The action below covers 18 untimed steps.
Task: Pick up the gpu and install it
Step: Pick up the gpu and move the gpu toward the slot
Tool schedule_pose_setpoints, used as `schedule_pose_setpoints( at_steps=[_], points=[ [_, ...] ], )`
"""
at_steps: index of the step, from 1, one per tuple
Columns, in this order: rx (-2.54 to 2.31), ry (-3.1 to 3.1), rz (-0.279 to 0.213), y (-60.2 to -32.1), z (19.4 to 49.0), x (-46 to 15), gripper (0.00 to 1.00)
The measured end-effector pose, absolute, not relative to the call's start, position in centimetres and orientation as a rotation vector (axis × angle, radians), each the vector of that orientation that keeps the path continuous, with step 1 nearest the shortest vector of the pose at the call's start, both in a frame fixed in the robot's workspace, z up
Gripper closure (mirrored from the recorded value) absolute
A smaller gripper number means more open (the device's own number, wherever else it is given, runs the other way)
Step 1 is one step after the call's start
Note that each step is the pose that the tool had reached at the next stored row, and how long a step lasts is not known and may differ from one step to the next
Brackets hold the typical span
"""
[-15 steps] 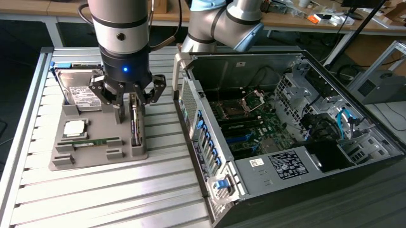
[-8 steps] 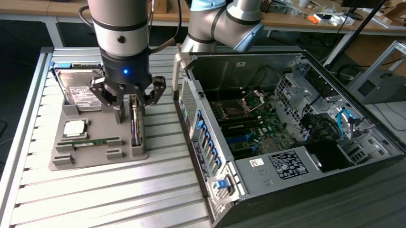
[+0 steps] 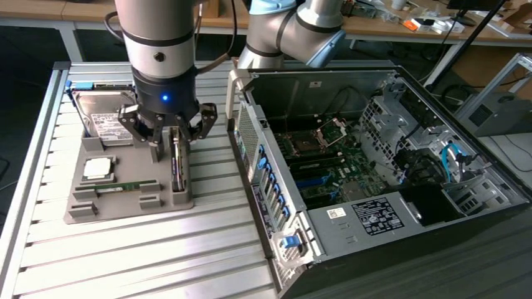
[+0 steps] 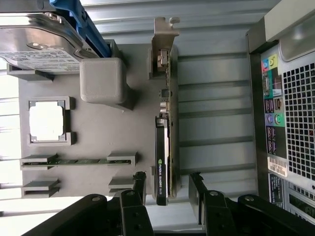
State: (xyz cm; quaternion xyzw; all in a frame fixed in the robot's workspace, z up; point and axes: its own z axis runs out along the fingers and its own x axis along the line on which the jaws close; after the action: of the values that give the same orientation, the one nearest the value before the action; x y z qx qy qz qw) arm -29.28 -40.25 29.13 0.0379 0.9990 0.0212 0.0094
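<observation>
The gpu (image 3: 177,165) (image 4: 162,147) stands on its long edge in a slot of a grey holder (image 3: 124,205) (image 4: 98,132) that lies on the slatted metal table (image 3: 124,261) (image 4: 216,128). It has a silver metal bracket at one end and a black cover with a green logo on the other part.

The tool (image 3: 173,144) (image 4: 167,187) hangs right over the card with its jaws spread wide. In the wrist view the fingers (image 4: 141,183) stand on either side of the black-covered part, with a gap on each side, so nothing is gripped.

The same holder carries a hard drive (image 3: 104,115) (image 4: 34,44) propped up at its far end in the exterior view, a square processor chip (image 3: 98,167) (image 4: 47,120) in a frame, and a narrow green memory stick (image 3: 116,185) (image 4: 74,161) standing on its long edge.

An open computer case (image 3: 275,187) (image 4: 290,98) lies on its side just beside the holder, at the exterior view's right, with its green mainboard (image 3: 332,168) showing inside.
</observation>
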Motion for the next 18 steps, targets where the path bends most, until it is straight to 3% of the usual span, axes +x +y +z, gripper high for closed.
schedule_pose_setpoints(
  at_steps=[18],
  points=[
    [0.119,3.12,0.066,-40.2,28.0,-29.3,0.52]
  ],
)
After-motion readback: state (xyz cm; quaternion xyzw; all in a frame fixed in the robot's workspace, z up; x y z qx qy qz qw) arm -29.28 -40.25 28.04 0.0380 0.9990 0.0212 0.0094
